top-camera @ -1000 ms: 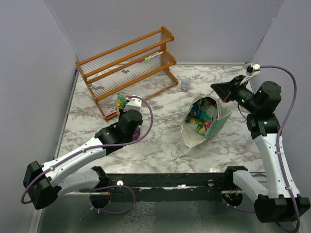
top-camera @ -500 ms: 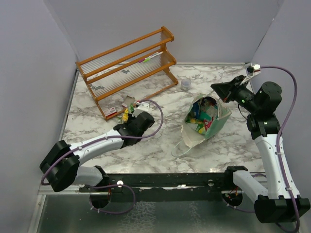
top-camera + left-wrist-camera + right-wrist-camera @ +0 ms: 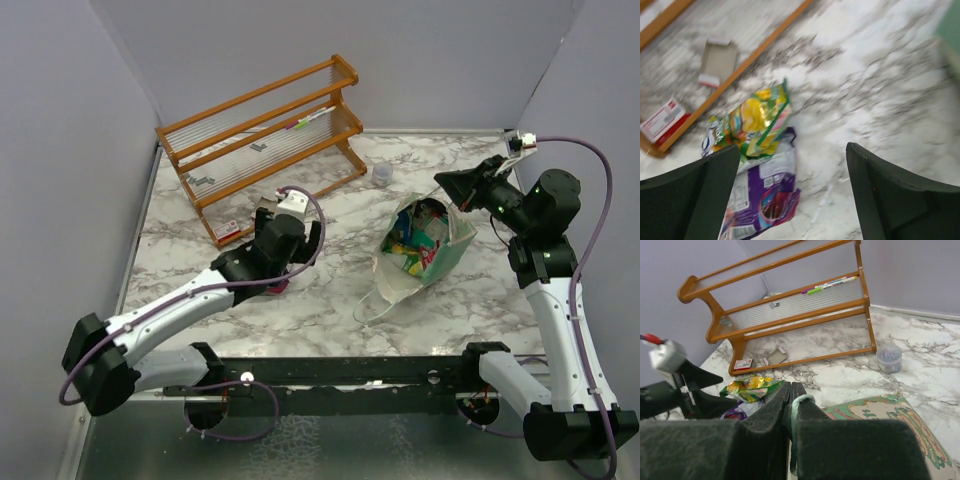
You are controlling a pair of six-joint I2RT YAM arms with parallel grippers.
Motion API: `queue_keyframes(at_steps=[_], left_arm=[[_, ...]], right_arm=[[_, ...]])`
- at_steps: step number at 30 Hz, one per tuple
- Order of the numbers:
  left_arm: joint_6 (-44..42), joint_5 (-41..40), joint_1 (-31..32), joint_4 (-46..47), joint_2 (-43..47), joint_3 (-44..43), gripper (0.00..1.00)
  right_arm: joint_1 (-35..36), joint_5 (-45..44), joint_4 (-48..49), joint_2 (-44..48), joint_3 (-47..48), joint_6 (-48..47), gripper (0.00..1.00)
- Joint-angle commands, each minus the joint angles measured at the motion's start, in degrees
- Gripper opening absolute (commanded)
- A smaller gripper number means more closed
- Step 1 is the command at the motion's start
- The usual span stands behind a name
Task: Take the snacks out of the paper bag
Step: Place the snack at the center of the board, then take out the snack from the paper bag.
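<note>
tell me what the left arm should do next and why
Probably swing the left pincer across to the mouth of the bag for another packet. It is open and empty above a yellow-green packet and a purple packet lying on the table, while colourful packets sit inside the bag, and the right pincer is shut on the bag's cord handle, apparently holding it open.

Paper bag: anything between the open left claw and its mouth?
Nothing visible. Only bare marble table lies between the left claw and the mint-green paper bag. The green-yellow crinkly packet and the purple shiny packet lie on the claw's other side, off that line. The right claw pinches the bag's far handle, also clear.
</note>
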State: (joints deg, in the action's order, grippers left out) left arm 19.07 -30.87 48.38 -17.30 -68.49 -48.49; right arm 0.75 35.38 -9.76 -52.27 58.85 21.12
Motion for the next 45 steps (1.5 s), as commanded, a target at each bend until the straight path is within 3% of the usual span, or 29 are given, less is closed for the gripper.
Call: queue_keyframes(at_steps=[1, 5, 8, 12, 19, 25, 30, 36, 41, 45], left_arm=[[-4.43, 15.58, -0.05, 12.17, 7.52, -0.81, 0.92], [-9.06, 30.49, 2.15, 25.52, 8.48, 2.64, 0.92], [-17.00, 32.72, 9.34, 29.96, 6.65, 2.75, 0.88], [-29.89, 29.15, 18.05, 28.77, 1.46, -0.27, 0.81], [-46.27, 28.79, 19.68, 24.73, -7.21, -5.79, 0.83], [-60.44, 36.83, 20.09, 19.58, -14.60, -12.65, 0.84], [-66.13, 36.70, 19.73, 14.53, -23.62, -20.93, 0.79], [-65.30, 38.84, 15.68, 8.27, -34.19, -31.27, 0.72], [-67.08, 43.01, 15.42, 9.94, -38.26, -32.29, 0.74], [-66.84, 41.97, 14.73, 9.26, -42.38, -34.45, 0.73]], right_arm=[[0.21, -1.12, 2.47, 0.78, -0.50, -0.47, 0.02], [0.21, -0.94, 2.55, 0.92, -0.49, -0.34, 0.02], [0.21, -0.92, 2.49, 0.91, -0.47, -0.38, 0.02], [0.23, -0.79, 2.72, 1.14, -0.83, -0.36, 0.02], [0.21, -0.59, 2.72, 1.53, -0.75, -0.35, 0.02], [0.21, -0.49, 2.65, 1.63, -0.41, -0.30, 0.02], [0.21, -0.62, 2.04, 1.87, 0.10, -0.37, 0.02], [0.21, -0.74, 1.35, 2.12, 0.73, -0.65, 0.02], [0.21, -0.57, 1.77, 2.48, 0.32, -0.47, 0.02], [0.21, -0.33, 1.81, 2.68, 0.26, -0.17, 0.02]])
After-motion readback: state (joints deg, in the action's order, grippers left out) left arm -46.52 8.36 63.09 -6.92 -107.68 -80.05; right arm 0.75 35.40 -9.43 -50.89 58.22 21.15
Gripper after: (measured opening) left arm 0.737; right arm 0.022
